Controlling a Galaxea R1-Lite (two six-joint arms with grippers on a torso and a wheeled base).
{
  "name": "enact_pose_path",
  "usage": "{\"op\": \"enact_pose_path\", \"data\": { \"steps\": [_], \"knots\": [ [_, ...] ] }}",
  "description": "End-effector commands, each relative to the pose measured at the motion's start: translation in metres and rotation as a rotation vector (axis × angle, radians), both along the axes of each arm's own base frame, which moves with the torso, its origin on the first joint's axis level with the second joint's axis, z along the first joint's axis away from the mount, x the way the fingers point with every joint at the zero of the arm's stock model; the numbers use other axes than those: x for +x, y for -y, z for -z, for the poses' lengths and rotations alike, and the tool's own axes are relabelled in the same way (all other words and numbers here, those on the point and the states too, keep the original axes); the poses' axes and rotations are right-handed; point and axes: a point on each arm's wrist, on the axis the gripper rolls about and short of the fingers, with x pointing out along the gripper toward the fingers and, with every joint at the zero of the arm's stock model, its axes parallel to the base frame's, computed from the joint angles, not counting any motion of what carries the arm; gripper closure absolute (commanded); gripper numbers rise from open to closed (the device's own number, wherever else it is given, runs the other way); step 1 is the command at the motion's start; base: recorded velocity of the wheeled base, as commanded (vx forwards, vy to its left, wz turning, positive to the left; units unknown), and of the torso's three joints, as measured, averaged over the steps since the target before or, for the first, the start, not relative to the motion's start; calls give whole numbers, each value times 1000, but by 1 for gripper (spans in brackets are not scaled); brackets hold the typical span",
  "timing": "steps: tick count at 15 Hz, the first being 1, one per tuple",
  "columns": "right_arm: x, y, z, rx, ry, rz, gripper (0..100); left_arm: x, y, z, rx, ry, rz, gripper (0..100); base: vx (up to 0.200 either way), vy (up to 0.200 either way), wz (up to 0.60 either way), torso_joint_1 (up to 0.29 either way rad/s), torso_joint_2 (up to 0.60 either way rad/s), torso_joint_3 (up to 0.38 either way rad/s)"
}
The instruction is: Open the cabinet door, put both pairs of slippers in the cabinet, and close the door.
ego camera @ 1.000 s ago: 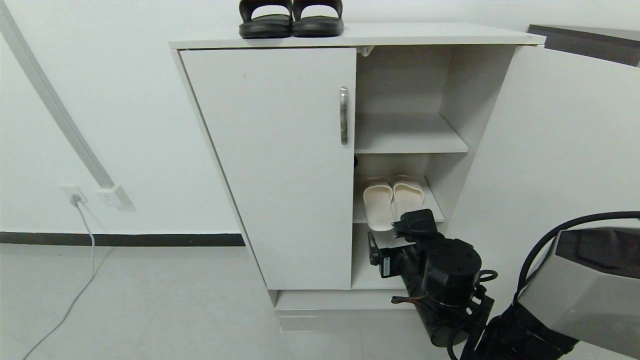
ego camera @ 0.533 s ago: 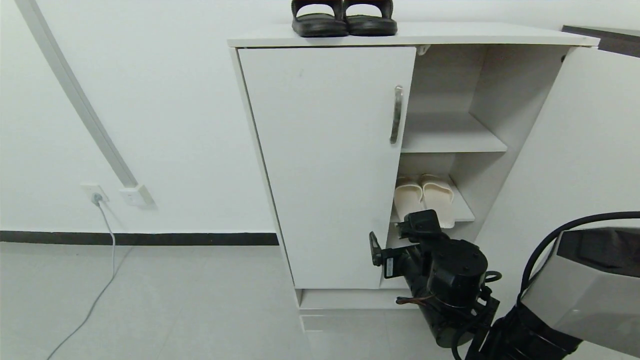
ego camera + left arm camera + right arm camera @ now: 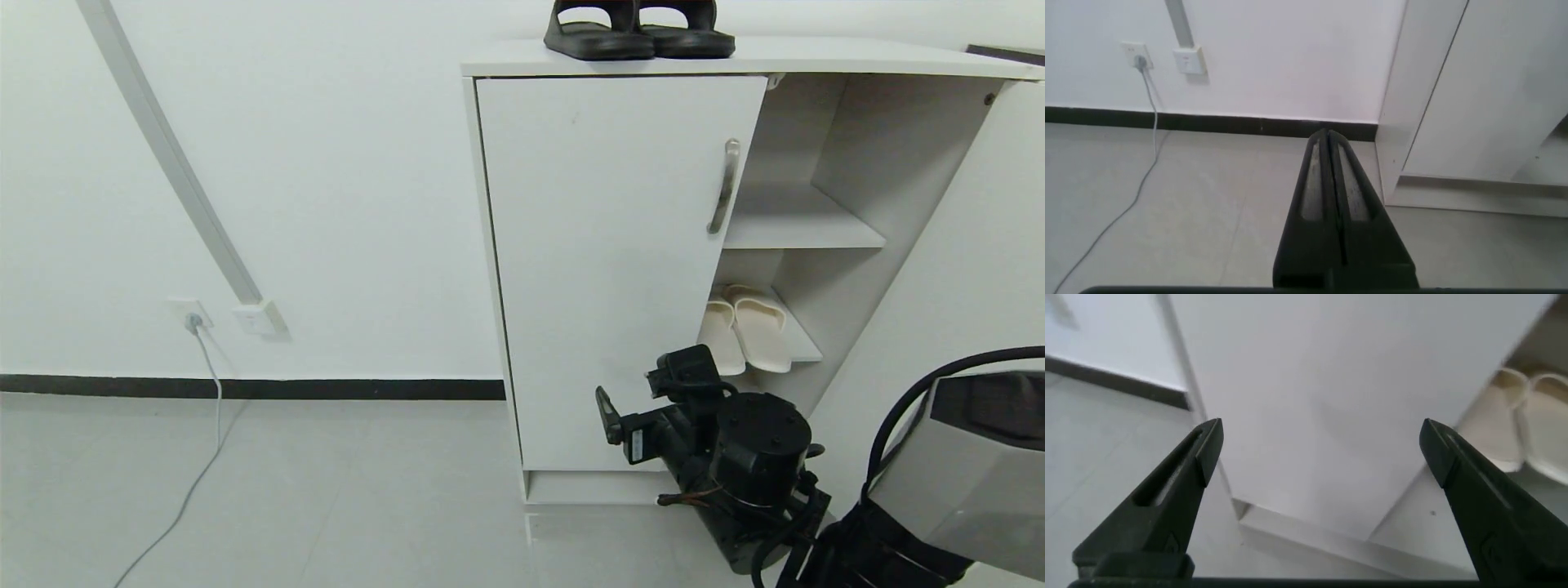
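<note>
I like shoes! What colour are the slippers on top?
Black slippers; the head view shows them best.

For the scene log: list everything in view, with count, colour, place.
cabinet: 1, white, against wall
left door: 1, white, shut
right door: 1, white, open
handle: 1, silver, on left door
black slippers: 1 pair, black, on cabinet top
cream slippers: 1 pair, cream, lower shelf inside
wall plates: 2, white, low on wall
cable: 1, grey, from plate to floor
left end effector: 1, black, shut, above floor
right end effector: 1, black, open, facing left door
</note>
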Motion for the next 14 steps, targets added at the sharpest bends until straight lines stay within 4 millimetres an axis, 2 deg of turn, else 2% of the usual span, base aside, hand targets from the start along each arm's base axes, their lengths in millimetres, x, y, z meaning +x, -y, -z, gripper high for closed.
{"op": "enact_pose_path", "data": {
  "steps": [1, 14],
  "knots": [
    [-1, 1, -2, 4, 3, 0, 0, 0, 0, 0, -1, -2, 1, 100, 0, 0, 0, 0, 0, 0],
    [2, 2, -2, 11, 16, -12, 0, 0, 0, 0, -1, -2, 1, 100, 0, 0, 0, 0, -5, -4]
  ]
}}
